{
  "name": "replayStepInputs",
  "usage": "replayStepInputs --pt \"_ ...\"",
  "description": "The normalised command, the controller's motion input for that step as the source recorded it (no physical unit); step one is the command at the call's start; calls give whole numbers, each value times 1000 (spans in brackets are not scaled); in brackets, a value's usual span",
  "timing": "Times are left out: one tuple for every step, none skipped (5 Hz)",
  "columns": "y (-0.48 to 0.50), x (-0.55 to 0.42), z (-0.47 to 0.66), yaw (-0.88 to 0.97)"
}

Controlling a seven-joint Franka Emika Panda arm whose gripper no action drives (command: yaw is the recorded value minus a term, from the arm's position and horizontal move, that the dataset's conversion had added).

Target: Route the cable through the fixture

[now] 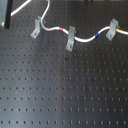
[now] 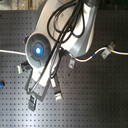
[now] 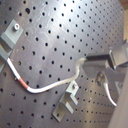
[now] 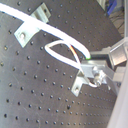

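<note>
The cable [image 1: 85, 38] is running across the top of the first exterior view, lying in two clips [image 1: 70, 38] on the perforated board [image 1: 60, 90] and held up off the left one. In the first wrist view the gripper [image 3: 86, 64] is clenching the cable [image 3: 50, 86] just beside a clip [image 3: 66, 102], probably so as to be steering the slack into the slot.

In the first exterior view, the cable [image 1: 85, 36] runs across two fixtures [image 1: 70, 38] on the board [image 1: 60, 90] and is held up off the left one.
</note>
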Motion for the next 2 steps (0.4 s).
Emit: replayStepInputs --pt "-67 -153 639 157" --pt "-125 -199 519 363"
